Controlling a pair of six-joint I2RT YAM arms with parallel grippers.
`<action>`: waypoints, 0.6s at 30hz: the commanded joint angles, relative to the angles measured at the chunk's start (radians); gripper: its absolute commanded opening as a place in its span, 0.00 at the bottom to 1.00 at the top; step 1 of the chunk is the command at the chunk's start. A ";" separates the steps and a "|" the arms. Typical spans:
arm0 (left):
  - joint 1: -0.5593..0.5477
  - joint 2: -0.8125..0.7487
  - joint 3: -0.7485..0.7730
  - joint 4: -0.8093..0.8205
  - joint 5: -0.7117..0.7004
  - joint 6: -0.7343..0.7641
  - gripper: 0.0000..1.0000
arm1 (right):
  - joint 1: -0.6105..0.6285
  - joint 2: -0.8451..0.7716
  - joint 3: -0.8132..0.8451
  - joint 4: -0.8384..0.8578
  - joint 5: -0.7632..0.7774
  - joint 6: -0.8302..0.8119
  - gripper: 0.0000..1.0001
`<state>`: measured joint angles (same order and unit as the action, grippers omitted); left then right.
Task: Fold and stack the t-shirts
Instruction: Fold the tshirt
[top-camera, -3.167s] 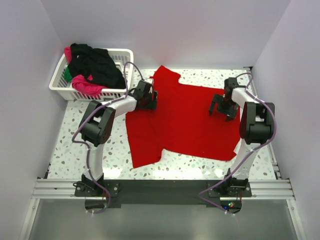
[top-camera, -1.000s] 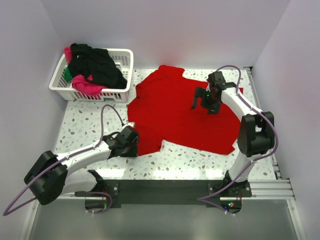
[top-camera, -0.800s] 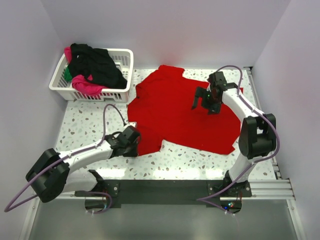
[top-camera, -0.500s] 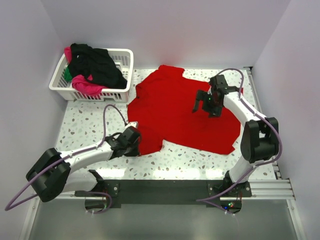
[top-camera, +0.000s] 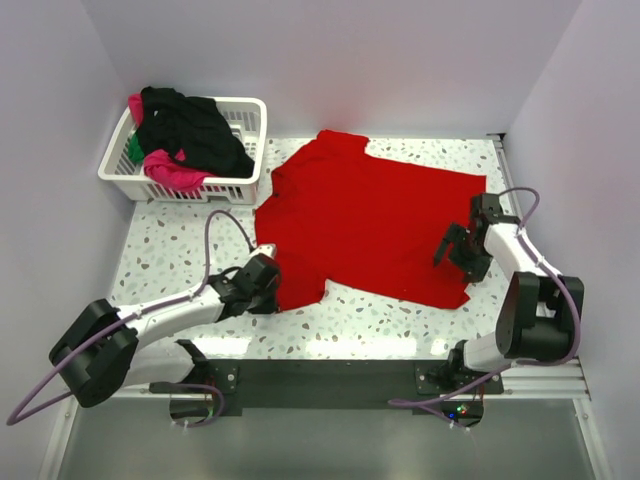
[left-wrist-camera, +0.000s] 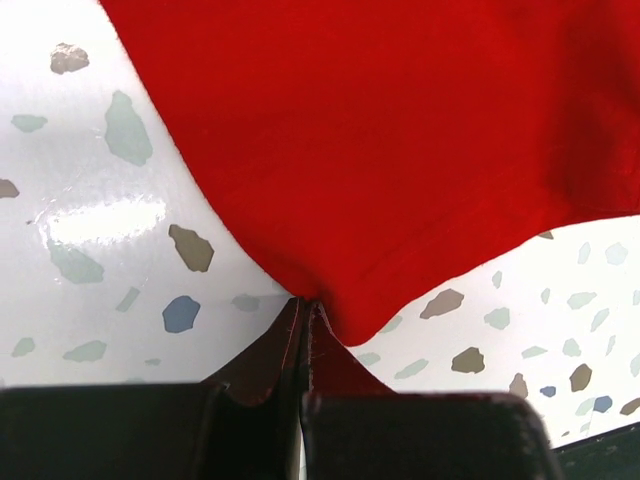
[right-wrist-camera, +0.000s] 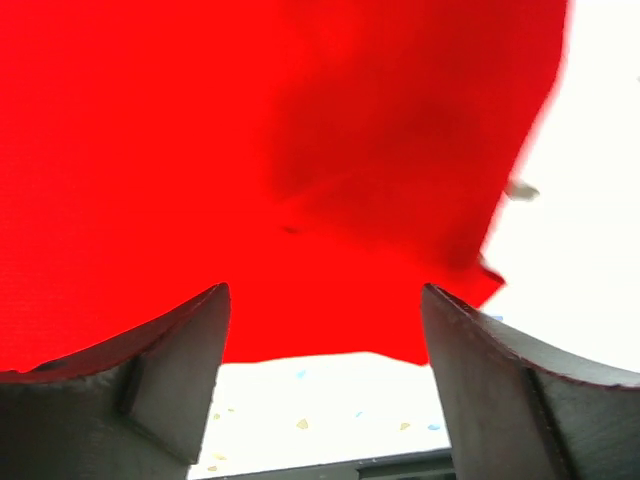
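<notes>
A bright red t-shirt (top-camera: 370, 215) lies spread across the middle of the speckled table. My left gripper (top-camera: 270, 283) sits low at its near-left corner. In the left wrist view the jaws (left-wrist-camera: 303, 302) are pressed together, with the shirt's hem (left-wrist-camera: 380, 150) puckered into their tips. My right gripper (top-camera: 452, 258) hangs over the shirt's near-right corner. Its fingers (right-wrist-camera: 325, 290) stand wide apart with only red cloth (right-wrist-camera: 250, 150) and bare table behind them. A black shirt (top-camera: 190, 130), a magenta-pink one (top-camera: 170, 170) and a green one (top-camera: 135, 150) are heaped in the basket.
The white lattice basket (top-camera: 252, 108) stands at the far left corner, against the left and back walls. The right wall runs close beside the right arm. Speckled tabletop (top-camera: 170, 240) shows left of the red shirt and along the near edge.
The left gripper has closed on the shirt's near-left hem. The right arm moved a short way over the right part of the shirt to its near-right corner, jaws still apart. The shirt itself has hardly shifted.
</notes>
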<state>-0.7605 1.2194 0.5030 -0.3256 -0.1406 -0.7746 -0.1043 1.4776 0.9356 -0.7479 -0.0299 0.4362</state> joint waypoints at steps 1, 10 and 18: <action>-0.005 -0.043 -0.014 -0.027 -0.008 0.028 0.00 | -0.015 -0.062 -0.053 -0.039 0.090 0.024 0.79; -0.003 -0.061 -0.021 -0.036 0.019 0.063 0.00 | -0.087 -0.120 -0.149 -0.091 0.162 0.102 0.60; 0.000 -0.057 -0.009 -0.064 0.029 0.109 0.00 | -0.087 -0.137 -0.158 -0.142 0.182 0.164 0.44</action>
<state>-0.7605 1.1637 0.4858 -0.3805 -0.1253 -0.7067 -0.1902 1.3815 0.7845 -0.8501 0.1154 0.5529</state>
